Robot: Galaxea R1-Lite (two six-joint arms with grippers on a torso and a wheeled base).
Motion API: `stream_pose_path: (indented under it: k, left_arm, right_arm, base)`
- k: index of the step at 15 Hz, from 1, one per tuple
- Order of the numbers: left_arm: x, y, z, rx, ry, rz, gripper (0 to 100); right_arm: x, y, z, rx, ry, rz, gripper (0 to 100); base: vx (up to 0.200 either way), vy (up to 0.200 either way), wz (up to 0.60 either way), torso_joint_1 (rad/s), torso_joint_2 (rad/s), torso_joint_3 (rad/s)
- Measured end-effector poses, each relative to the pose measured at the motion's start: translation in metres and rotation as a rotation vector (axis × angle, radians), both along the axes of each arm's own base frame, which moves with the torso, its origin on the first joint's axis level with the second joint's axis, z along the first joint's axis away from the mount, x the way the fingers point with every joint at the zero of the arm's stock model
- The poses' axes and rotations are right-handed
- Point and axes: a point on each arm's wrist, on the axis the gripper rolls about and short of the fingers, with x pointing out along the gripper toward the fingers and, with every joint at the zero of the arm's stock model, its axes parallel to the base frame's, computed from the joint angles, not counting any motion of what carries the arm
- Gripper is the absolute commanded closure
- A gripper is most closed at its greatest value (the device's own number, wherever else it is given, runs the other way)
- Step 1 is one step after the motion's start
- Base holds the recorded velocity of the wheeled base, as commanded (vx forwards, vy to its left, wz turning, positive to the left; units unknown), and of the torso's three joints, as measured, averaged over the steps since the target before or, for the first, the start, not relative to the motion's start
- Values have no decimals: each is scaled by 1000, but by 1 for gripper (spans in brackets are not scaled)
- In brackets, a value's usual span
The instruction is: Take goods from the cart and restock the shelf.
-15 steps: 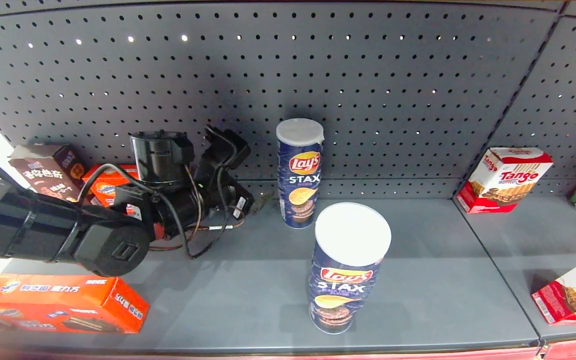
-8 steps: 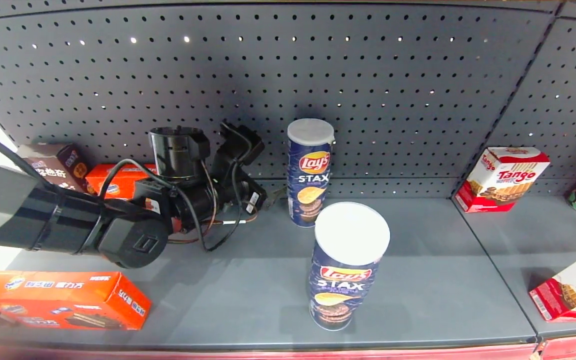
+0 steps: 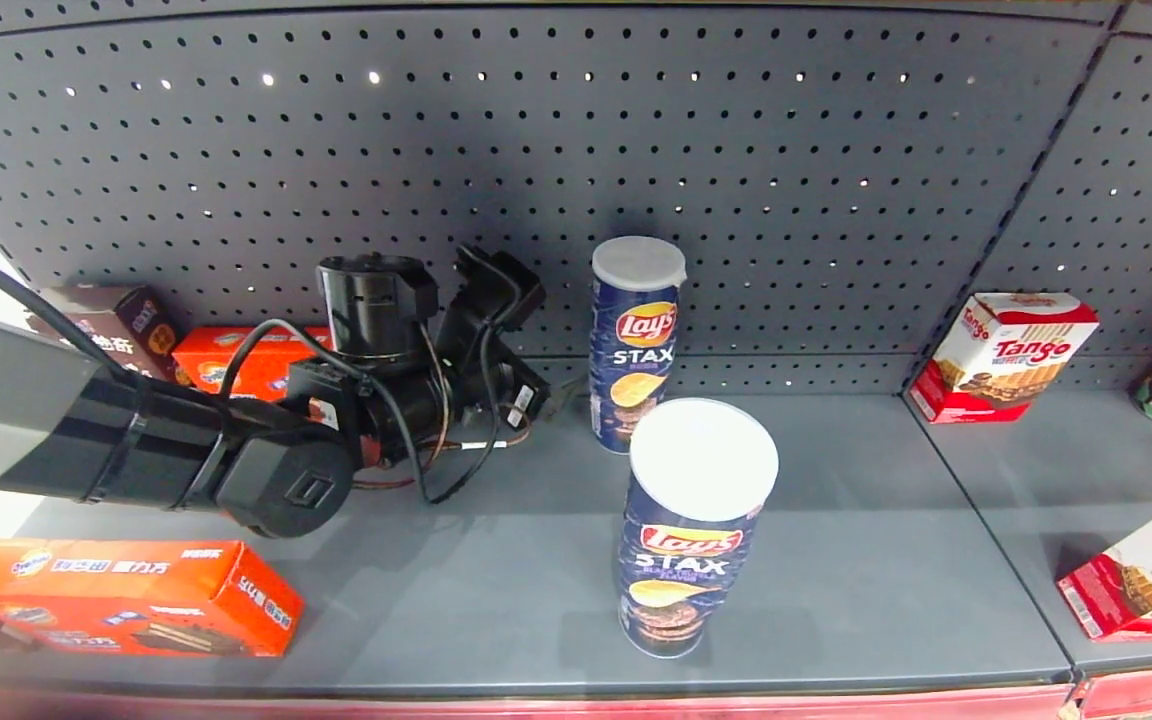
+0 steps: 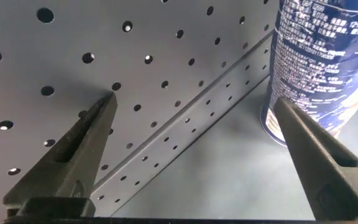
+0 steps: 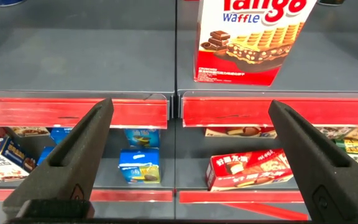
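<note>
On the head view I see a round red-and-yellow logo over white block lettering on the tall dark blue chip can (image 3: pixel 636 345) at centre frame. The nearer dark blue chip can with a white lid (image 3: pixel 688 560) just below it carries the same mark. The red-and-white wafer box (image 3: pixel 1011 355) at right bears red script. The long orange cardboard box (image 3: pixel 126 600) at lower left bears white characters. My right wrist view shows another red-and-white wafer carton (image 5: pixel 247 40) with like script.
</note>
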Motion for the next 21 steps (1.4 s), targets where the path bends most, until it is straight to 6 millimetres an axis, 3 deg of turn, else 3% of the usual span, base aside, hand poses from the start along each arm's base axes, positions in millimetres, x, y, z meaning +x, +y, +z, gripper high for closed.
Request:
stream_pose_path:
  k: [9, 12, 17, 18, 21]
  left_arm:
    - [-40, 31, 28, -23, -36, 68, 0]
    - [-57, 43, 42, -28, -74, 189, 0]
    - [-101, 59, 36, -23, -76, 248, 0]
    - [-110, 62, 32, -27, -80, 246, 0]
    - [-121, 68, 32, -35, -91, 248, 0]
  right_arm:
    - [0, 0, 0, 0, 0, 0, 0]
    - [0, 0, 0, 0, 0, 0, 0]
    - [0, 0, 2, 20, -12, -16, 0]
    - [-1, 0, 6, 32, -29, -21, 0]
    - [-9, 0, 55, 74, -138, 10, 0]
  base:
    - [0, 0, 0, 0, 0, 0]
    - [0, 0, 0, 0, 0, 0]
    - [0, 0, 0, 0, 0, 0]
    - [0, 0, 0, 0, 0, 0]
    - [0, 0, 0, 0, 0, 0]
